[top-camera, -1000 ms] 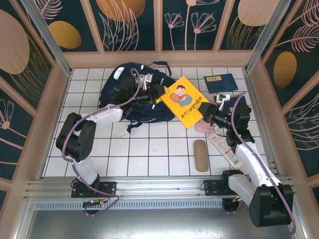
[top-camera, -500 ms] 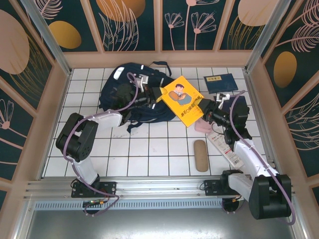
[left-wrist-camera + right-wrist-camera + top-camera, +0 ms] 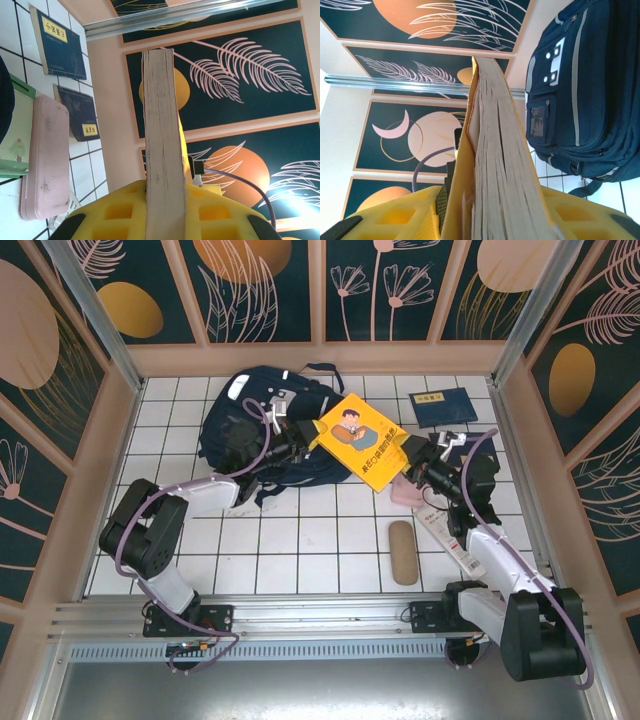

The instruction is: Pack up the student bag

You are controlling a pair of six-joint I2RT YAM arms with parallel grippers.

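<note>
The student bag (image 3: pixel 262 420) lies flat at the far left-centre of the tiled table (image 3: pixel 300 540), with its front pockets facing up. I judge it as soft and floppy. The fabric will sag and its mouth will fall shut by itself, so I would take it at a firm part, the zipper edge of the opening or the top loop, not at the loose middle of the cloth. Empty, it should be light, but it will drag on the tiles rather than slide cleanly.

The yellow book (image 3: pixel 360 438) hangs in the air just beside the bag, between both arms. It looks thick and fairly stiff, though the pages fan a little.

The left gripper (image 3: pixel 300 430) is clamped on the book's edge nearest the bag. The right gripper (image 3: pixel 412 462) has its jaws around the opposite corner. Whether they press or only stand loose I cannot tell, though the fanned pages suggest loose.

Compared with one second ago, the book has shifted slightly toward the bag, the left gripper was then only near the edge, and the left elbow has dropped lower.
</note>
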